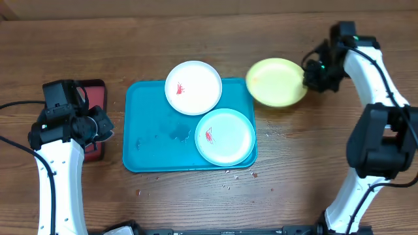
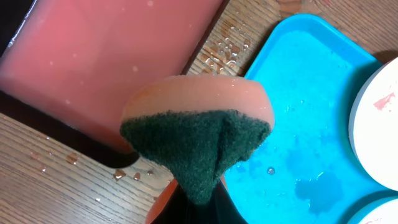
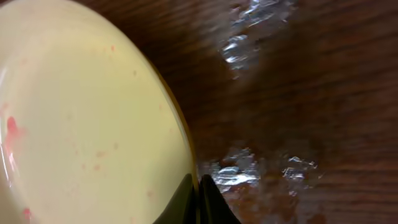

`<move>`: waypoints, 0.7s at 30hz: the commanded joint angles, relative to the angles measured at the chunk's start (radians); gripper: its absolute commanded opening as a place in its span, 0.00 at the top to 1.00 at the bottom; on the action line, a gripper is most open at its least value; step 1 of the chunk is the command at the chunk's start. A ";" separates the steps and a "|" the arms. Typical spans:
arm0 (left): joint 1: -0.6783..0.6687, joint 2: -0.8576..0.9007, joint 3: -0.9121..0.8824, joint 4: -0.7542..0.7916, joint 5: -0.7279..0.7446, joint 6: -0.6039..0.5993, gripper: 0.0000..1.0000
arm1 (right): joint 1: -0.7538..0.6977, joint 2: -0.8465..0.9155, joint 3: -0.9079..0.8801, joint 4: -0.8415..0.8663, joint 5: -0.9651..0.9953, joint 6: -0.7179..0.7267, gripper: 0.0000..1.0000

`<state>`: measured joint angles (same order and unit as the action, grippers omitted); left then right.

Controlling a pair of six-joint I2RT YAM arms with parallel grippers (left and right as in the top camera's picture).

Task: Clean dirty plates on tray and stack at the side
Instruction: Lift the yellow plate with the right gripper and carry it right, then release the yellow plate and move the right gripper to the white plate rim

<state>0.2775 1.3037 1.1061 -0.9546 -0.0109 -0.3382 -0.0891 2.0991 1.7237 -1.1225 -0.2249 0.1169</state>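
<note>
The large teal-blue rectangular plastic tray [image 1: 147, 130] lies at the middle of the wooden tabletop [image 1: 196, 202]. A round white plastic plate [image 1: 193, 87] with a small red smear sits at the tray's far edge, its rim reaching just over it. A round pale blue plastic plate [image 1: 225, 136], also smeared red, fills the tray's near right corner and touches the white one. Wet patches show on the tray's bare left part.

The round yellow-green plastic plate [image 1: 277, 81] is at the tray's far right corner, its left edge overlapping that corner and the rest over the tabletop. The right claw [image 3: 200, 186] is pinched tight on this plate's right rim; faint pink marks show inside the plate.

The left claw [image 2: 194, 199] is clamped on a pink sponge with a dark green scouring face [image 2: 196, 134], between the teal tray's left edge and a smaller dark-rimmed tray with a pink-red inside [image 2: 106, 56]. Water droplets lie on the tabletop there
</note>
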 commanded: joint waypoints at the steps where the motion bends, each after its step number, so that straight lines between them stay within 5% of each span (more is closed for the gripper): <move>1: 0.005 0.000 0.015 0.002 0.011 -0.010 0.96 | -0.069 -0.034 -0.108 0.075 0.000 0.032 0.96; 4: 0.005 0.000 0.015 0.010 0.011 -0.010 0.96 | -0.090 -0.034 -0.139 0.109 0.000 0.032 0.93; 7: 0.004 0.000 0.015 0.013 0.012 -0.010 0.96 | -0.090 -0.034 -0.142 0.126 -0.003 0.036 0.54; 14: 0.003 0.001 0.015 0.020 0.046 -0.010 0.96 | -0.014 -0.069 -0.107 0.186 -0.307 0.044 0.48; 21: 0.003 0.001 0.015 0.022 0.046 -0.010 0.96 | 0.162 -0.149 -0.092 0.333 -0.217 0.141 0.30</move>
<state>0.2775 1.3037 1.1061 -0.9421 0.0227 -0.3382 -0.0032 2.0182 1.5940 -0.8295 -0.4816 0.1890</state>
